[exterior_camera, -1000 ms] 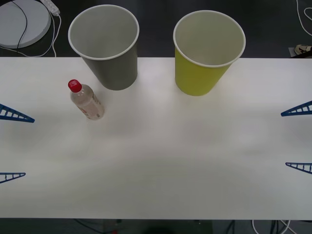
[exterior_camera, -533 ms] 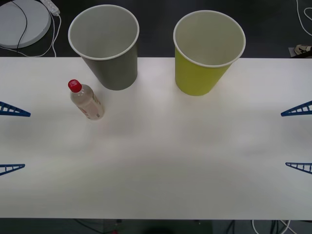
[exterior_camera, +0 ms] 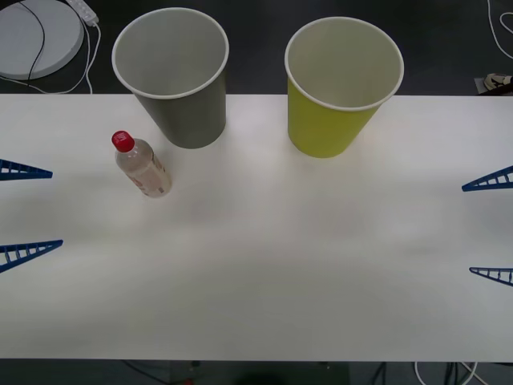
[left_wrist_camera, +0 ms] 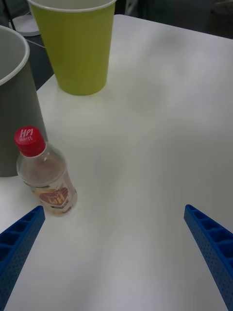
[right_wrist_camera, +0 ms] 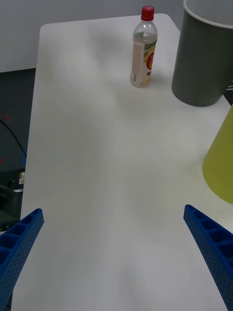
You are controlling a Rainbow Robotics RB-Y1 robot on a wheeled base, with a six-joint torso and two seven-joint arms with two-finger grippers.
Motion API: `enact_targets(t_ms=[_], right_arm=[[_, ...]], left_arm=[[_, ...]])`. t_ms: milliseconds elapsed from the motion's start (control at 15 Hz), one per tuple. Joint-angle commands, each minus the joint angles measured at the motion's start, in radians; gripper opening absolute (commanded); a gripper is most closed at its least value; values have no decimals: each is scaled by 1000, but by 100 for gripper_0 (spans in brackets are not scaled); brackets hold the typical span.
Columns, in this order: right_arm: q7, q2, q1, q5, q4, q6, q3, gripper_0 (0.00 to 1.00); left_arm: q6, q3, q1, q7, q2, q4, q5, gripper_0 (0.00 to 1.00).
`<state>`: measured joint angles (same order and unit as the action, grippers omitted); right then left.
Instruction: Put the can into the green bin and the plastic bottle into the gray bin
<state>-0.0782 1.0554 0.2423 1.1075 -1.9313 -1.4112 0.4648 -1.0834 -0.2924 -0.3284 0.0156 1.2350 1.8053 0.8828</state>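
The plastic bottle [exterior_camera: 143,165] stands upright on the white table, clear with a red cap and a pale label, just left of and in front of the gray bin [exterior_camera: 170,76]. To the right of the gray bin stands the green bin [exterior_camera: 341,88]. Both bins are upright and look empty. My left gripper [exterior_camera: 28,210] is open at the table's left edge, apart from the bottle [left_wrist_camera: 46,180], which stands ahead of its fingers. My right gripper [exterior_camera: 490,228] is open at the right edge, far from the bottle [right_wrist_camera: 144,48]. The can is out of view.
The white table [exterior_camera: 256,273] stretches bare between the two grippers. Behind its far left corner, off the table, lies a round white disc [exterior_camera: 36,36] with cables. The bins stand close to the table's far edge.
My left gripper has shifted toward the far side of the table and slightly inward, with its fingers still wide open. The right gripper, bottle and bins have not moved.
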Motion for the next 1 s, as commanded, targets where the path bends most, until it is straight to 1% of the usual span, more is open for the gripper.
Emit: enact_targets(t_ms=[67, 200, 667, 800, 1000], right_arm=[[0, 0, 0, 0, 0, 0, 0, 100], [0, 0, 0, 0, 0, 0, 0, 100], [0, 0, 0, 0, 0, 0, 0, 100], [0, 0, 0, 0, 0, 0, 0, 100], [0, 0, 0, 0, 0, 0, 0, 100]], left_arm=[[76, 30, 0, -5, -3, -15, 1, 100], [120, 49, 0, -6, -20, -24, 1, 100], [237, 52, 11, -23, -152, -24, 137, 100], [273, 64, 14, -32, -180, -24, 136, 100], [361, 136, 45, -31, -198, -24, 136, 100]])
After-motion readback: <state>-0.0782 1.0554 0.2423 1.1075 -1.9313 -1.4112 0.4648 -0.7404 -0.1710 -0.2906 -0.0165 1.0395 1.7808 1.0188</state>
